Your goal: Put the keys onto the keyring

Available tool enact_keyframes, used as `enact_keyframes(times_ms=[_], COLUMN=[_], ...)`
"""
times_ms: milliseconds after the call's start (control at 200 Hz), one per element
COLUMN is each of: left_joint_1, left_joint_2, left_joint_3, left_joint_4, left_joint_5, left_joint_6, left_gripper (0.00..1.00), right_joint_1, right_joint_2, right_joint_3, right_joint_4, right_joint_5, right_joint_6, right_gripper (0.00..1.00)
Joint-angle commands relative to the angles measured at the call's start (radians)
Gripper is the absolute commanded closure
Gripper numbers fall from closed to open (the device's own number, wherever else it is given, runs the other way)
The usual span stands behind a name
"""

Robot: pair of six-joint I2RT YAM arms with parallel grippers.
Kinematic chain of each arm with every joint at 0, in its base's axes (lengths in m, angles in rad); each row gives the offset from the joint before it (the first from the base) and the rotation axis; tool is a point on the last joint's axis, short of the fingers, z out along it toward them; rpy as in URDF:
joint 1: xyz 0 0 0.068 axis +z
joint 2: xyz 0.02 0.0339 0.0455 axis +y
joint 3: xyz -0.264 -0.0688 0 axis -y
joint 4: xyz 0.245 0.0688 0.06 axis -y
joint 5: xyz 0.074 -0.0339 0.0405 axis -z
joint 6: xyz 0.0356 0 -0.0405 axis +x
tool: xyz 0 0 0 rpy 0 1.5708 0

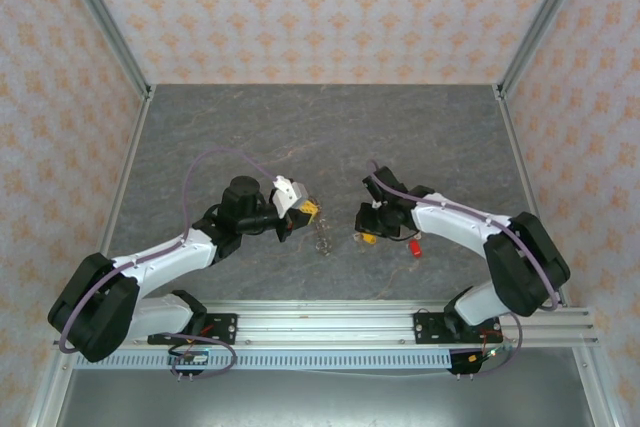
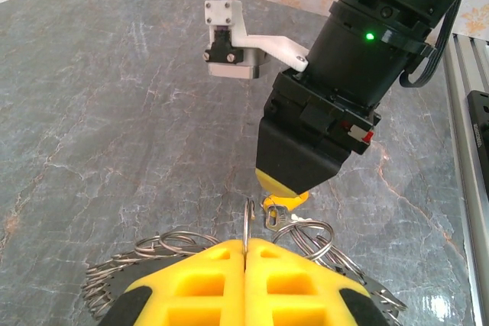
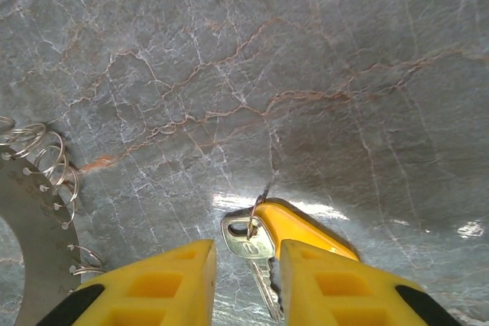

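My left gripper (image 2: 246, 243) (image 1: 308, 210) is shut on a thin split ring (image 2: 246, 219) that stands on edge above its yellow fingers. Several more split rings (image 2: 325, 238) fan out from the flat toothed keyring (image 2: 103, 289) (image 3: 27, 227) (image 1: 322, 239) beneath it. My right gripper (image 3: 246, 250) (image 2: 284, 185) (image 1: 368, 235) points down at the yellow key, its jaws apart. The silver blade of the yellow key (image 3: 248, 238) (image 2: 273, 217) lies between its fingers, against the right one. The key's yellow head (image 3: 302, 227) pokes out past that fingertip, and a thin ring passes through its hole. A red key (image 1: 415, 244) lies right of the right gripper.
The grey marbled tabletop (image 1: 320, 137) stretches away behind both grippers. An aluminium rail (image 1: 330, 322) with the arm bases runs along the near edge. Metal frame posts (image 1: 100, 17) and patterned walls close in the sides.
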Motion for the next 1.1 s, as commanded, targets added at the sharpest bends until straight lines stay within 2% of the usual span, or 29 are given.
enact_keyframes(times_ms=[0, 155, 260, 621, 851, 1096], left_joint_1=[-0.001, -0.002, -0.002, -0.007, -0.009, -0.010], left_joint_2=[-0.019, -0.018, -0.019, -0.021, -0.032, -0.029], left_joint_3=[-0.001, -0.001, 0.003, 0.015, 0.016, 0.016], left_joint_4=[0.058, 0.052, 0.045, 0.015, 0.001, -0.005], left_joint_5=[-0.017, -0.019, -0.017, -0.020, -0.029, -0.029], left_joint_6=[-0.004, -0.003, 0.000, 0.010, 0.014, 0.016], left_gripper=[1.00, 1.00, 1.00, 1.00, 1.00, 1.00], right_joint_1=[0.012, 0.026, 0.029, 0.034, 0.034, 0.034], right_joint_2=[0.038, 0.075, 0.088, 0.108, 0.116, 0.114], right_joint_3=[0.046, 0.061, 0.061, 0.069, 0.089, 0.083], right_joint_4=[-0.029, -0.038, -0.040, -0.054, -0.064, -0.056], right_joint_5=[0.001, 0.025, 0.037, 0.068, 0.077, 0.087], right_joint_6=[0.029, 0.024, 0.021, 0.013, -0.001, 0.001], right_gripper=[0.73, 0.80, 0.82, 0.80, 0.86, 0.86])
